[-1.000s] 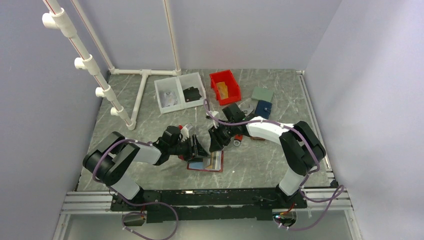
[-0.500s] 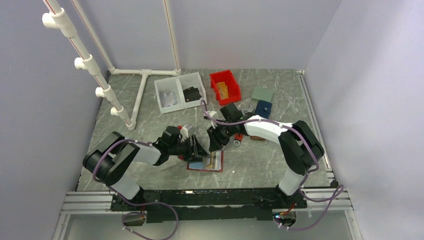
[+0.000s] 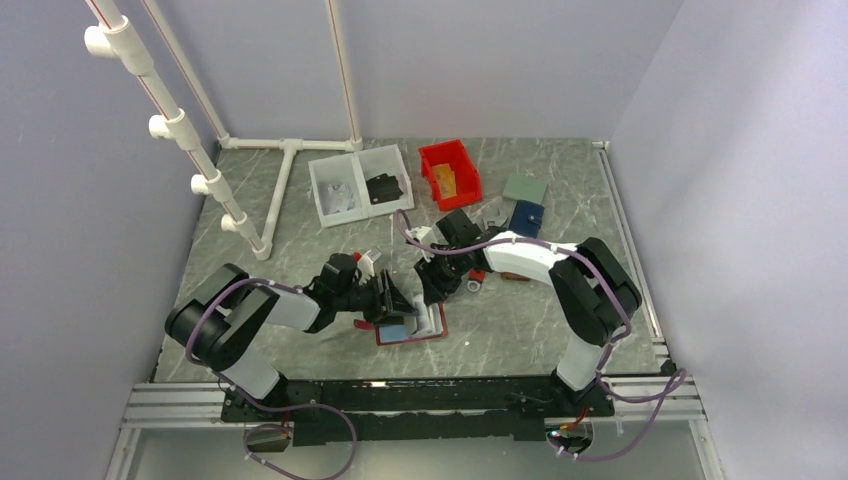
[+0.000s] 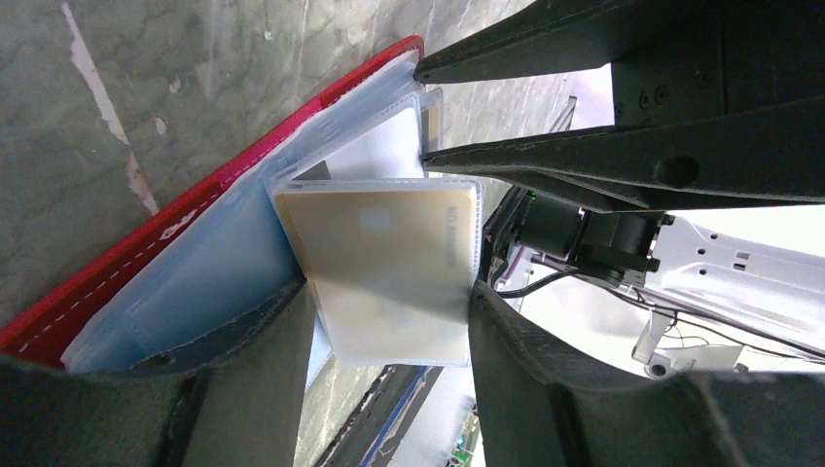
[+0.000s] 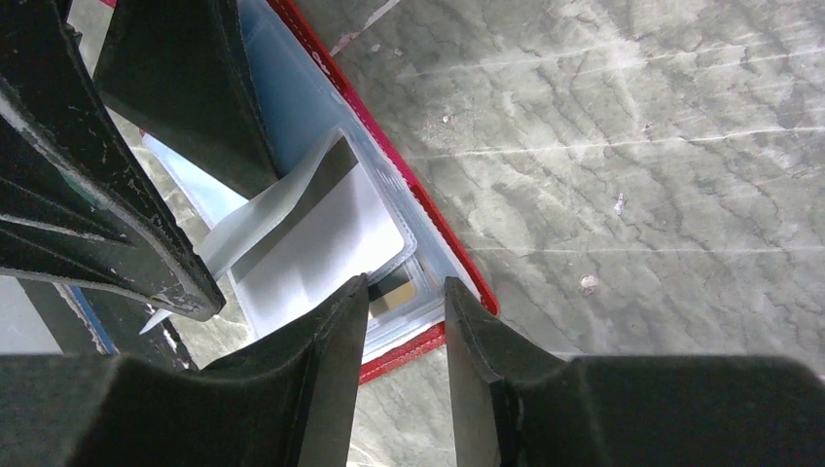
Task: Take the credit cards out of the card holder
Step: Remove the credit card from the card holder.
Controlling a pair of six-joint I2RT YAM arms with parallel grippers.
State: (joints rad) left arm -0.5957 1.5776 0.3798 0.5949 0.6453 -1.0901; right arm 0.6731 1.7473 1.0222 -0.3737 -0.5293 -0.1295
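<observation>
Your right gripper (image 5: 406,287) has narrowed, unclamped, at the card holder (image 4: 185,282). Your left gripper (image 4: 389,302) hasn't changed; grip unclear.

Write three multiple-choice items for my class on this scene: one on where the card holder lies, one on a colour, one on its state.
1. Where on the table is the card holder?
A. at the far edge
B. in the middle, towards the near edge
C. at the right edge

2. What colour is the credit card that fills the left wrist view?
A. tan
B. green
C. black

3. How is the card holder?
A. folded shut
B. open, its pale inside showing
C. rolled up

Answers:
1 B, as the top view shows it centred, nearer the arms' bases than the far wall.
2 A, as its face is plainly tan.
3 B, as its pale blue pockets show inside the red border.
</observation>
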